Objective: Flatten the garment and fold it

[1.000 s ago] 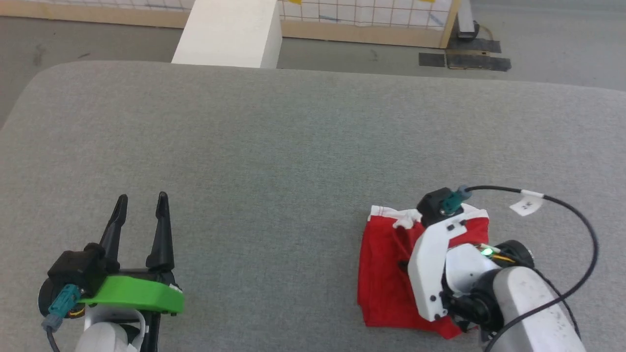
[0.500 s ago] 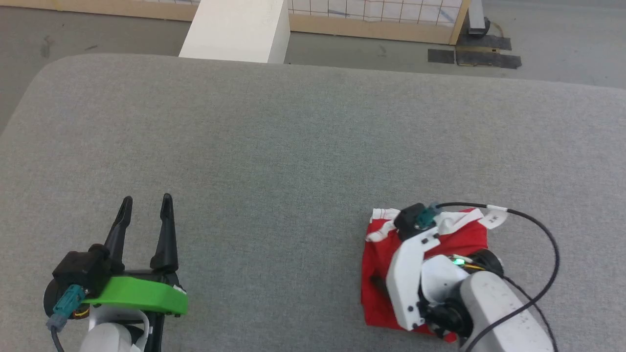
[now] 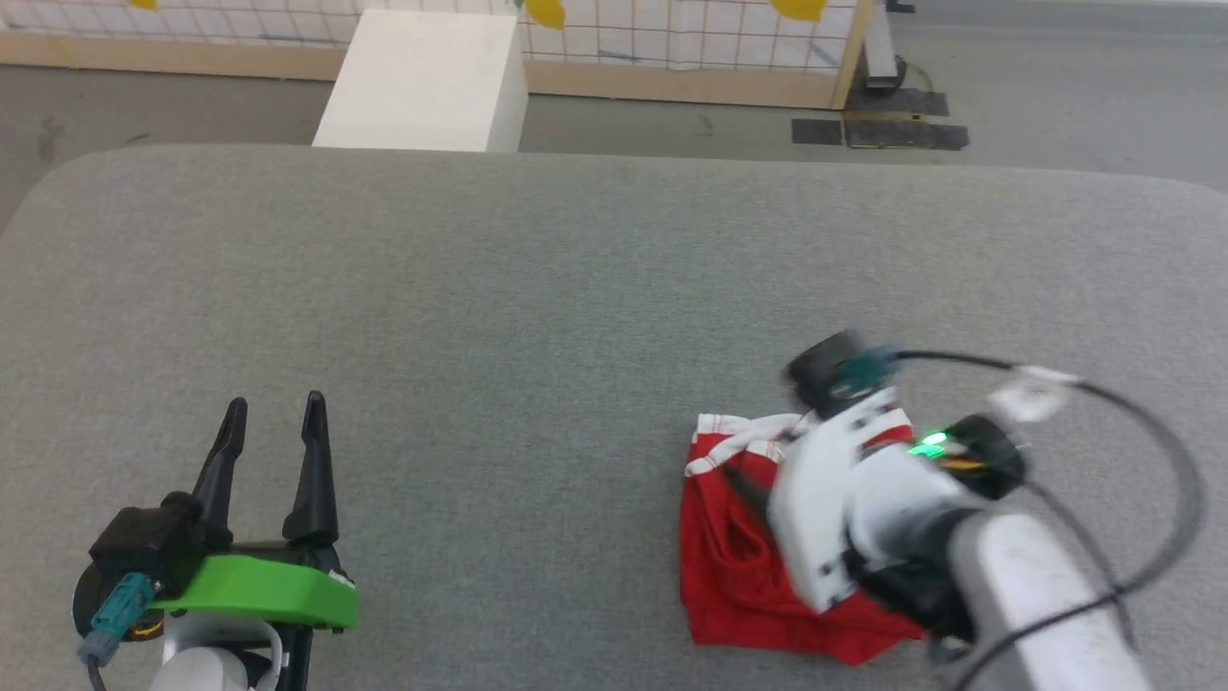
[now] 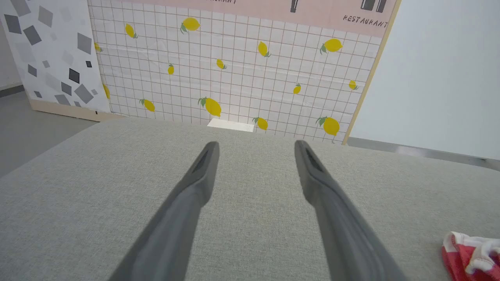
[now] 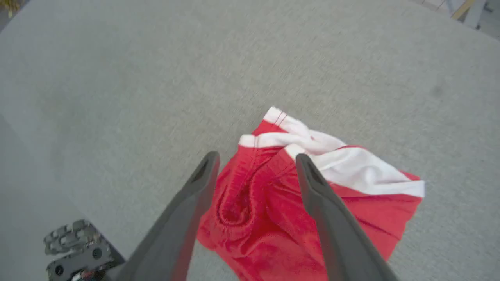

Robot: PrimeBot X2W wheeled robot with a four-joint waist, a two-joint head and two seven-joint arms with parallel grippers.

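Jaws, both arms: parted, gripping nothing.

Right gripper (image 5: 256, 158): you find it poised over the garment (image 5: 273, 218), with its fingers straddling the crumpled red middle.

Left gripper (image 3: 273, 403): well apart, across the bare grey table (image 3: 576, 288).

Garment: compact folded packet on the table's near right side. White trim band on its far edge, long axis roughly near-to-far. The right arm is much nearer.

Change from a second ago: the right fingers, then down in the cloth, now stand spread and seemingly lifted clear. The packet stays put.
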